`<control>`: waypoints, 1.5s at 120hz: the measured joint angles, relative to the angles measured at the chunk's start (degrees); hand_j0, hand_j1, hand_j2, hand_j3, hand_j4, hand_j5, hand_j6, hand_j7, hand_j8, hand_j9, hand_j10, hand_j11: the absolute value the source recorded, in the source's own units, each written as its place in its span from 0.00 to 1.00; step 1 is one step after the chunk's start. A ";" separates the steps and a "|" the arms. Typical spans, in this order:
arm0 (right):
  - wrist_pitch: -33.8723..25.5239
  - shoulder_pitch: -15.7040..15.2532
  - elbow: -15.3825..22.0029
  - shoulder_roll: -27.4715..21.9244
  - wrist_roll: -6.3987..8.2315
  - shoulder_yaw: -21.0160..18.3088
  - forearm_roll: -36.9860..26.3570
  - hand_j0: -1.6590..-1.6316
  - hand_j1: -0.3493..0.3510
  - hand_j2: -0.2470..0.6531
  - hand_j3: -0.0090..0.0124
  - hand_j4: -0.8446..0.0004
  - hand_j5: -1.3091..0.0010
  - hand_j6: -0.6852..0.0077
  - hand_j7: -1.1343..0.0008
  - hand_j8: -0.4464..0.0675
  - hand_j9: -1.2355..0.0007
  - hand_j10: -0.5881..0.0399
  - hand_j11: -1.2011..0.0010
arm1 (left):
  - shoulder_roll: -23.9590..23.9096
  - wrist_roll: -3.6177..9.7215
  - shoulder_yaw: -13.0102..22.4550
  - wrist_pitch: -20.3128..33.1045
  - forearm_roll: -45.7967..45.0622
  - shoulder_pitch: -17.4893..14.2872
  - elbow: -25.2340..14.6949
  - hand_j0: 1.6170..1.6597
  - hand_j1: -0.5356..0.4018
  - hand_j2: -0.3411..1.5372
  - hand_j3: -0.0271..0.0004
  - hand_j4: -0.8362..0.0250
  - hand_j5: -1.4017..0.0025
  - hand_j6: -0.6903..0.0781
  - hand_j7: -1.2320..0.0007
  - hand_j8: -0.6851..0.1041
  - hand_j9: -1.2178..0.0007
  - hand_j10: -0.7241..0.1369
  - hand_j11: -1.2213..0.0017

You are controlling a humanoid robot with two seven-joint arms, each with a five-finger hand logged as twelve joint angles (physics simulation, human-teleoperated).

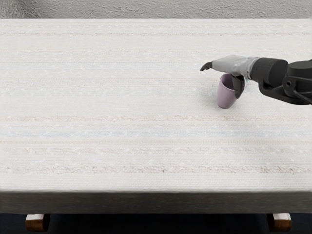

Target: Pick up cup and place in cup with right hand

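Note:
One light purple cup (225,93) is on the white table, right of the middle, with its base low and its rim partly covered by the hand. Over it is my right hand (220,82), back upward, its arm coming in from the right edge. The fingers reach left past the rim, stretched out and slightly bent down. The dark thumb hangs down across the cup's right side and hides part of it. Whether it touches the cup I cannot tell.
The table's front edge (156,201) runs across the lower part of the picture. Behind the far edge is a grey textured surface (156,9). The right forearm (285,80) spans the upper right, above the table.

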 joint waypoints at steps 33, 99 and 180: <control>-1.17 -1.09 -0.30 0.00 0.18 -0.78 -0.13 0.05 0.49 0.19 0.42 0.64 0.69 0.54 0.65 0.28 0.67 0.46 0.66 | 0.00 0.00 -0.01 0.00 0.00 0.00 0.00 0.96 0.94 0.18 0.98 0.97 1.00 0.90 1.00 0.87 1.00 0.84 1.00; -0.65 -0.37 0.06 -1.92 1.29 -0.79 -0.01 0.05 0.64 0.39 0.42 0.48 0.56 0.36 0.50 0.08 0.53 0.41 0.52 | 0.00 0.00 -0.01 0.00 0.00 0.00 0.00 0.96 0.94 0.18 0.98 0.97 1.00 0.90 1.00 0.87 1.00 0.84 1.00; 11.85 8.31 4.51 -11.47 0.96 2.06 0.58 0.04 0.63 0.38 0.42 0.50 0.58 0.38 0.52 0.08 0.55 0.40 0.54 | 0.00 0.00 -0.02 -0.01 0.00 0.00 0.00 0.96 0.94 0.18 0.98 0.97 1.00 0.90 1.00 0.87 1.00 0.84 1.00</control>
